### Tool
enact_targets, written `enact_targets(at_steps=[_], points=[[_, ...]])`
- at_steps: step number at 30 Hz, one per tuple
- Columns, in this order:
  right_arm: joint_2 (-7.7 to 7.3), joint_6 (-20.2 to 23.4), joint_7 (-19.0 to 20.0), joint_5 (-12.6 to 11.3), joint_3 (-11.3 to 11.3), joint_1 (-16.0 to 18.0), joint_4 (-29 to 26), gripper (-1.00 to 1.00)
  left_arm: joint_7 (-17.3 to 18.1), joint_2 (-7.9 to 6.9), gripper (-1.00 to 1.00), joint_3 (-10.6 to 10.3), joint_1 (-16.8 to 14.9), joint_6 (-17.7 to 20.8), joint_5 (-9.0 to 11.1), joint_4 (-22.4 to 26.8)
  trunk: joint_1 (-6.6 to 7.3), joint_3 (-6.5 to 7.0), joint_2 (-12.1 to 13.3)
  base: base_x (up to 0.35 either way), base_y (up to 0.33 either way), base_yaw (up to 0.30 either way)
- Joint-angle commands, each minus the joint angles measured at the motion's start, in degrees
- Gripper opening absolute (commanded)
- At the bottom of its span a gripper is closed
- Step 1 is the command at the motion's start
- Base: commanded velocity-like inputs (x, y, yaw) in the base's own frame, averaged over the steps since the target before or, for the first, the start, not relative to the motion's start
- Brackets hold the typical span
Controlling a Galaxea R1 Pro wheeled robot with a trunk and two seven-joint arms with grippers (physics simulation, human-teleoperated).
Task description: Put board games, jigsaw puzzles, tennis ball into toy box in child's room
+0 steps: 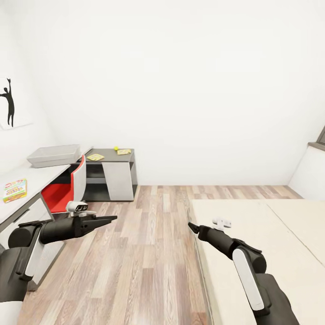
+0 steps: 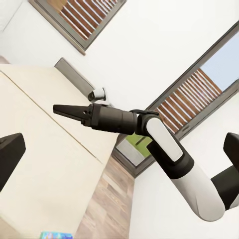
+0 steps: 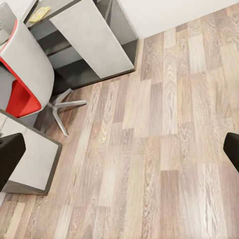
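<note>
Light grey toy box [image 1: 53, 156], yellow-green tennis ball [image 1: 116, 148], red chair [image 1: 67, 186], cream bed [image 1: 262, 253], wood-plank floor [image 1: 135, 262]

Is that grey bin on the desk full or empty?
Cannot tell: the toy box sits far off, and its rim hides the inside.

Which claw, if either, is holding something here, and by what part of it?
Neither. The left claw and right claw hang empty over the floor; the board game lies untouched on the table.
</note>
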State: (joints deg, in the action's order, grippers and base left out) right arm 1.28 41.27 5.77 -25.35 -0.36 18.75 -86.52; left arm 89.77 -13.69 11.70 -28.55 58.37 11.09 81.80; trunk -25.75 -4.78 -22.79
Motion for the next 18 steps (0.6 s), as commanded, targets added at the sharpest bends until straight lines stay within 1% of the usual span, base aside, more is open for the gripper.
enact_targets(at_steps=[1,18], points=[[0.04,0.3,0.2,0.1,-0.1,0.1,-0.1,1.00,0.2,-0.02,1.00,0.0,0.0,0.6,0.0,0.0,-0.04,-0.13,-0.1,0.000,0.179,0.000],[0.04,0.3,0.2,0.1,-0.1,0.1,-0.1,1.00,0.2,-0.02,1.00,0.0,-0.1,0.6,0.0,0.0,-0.04,-0.13,-0.1,0.000,0.191,0.000]])
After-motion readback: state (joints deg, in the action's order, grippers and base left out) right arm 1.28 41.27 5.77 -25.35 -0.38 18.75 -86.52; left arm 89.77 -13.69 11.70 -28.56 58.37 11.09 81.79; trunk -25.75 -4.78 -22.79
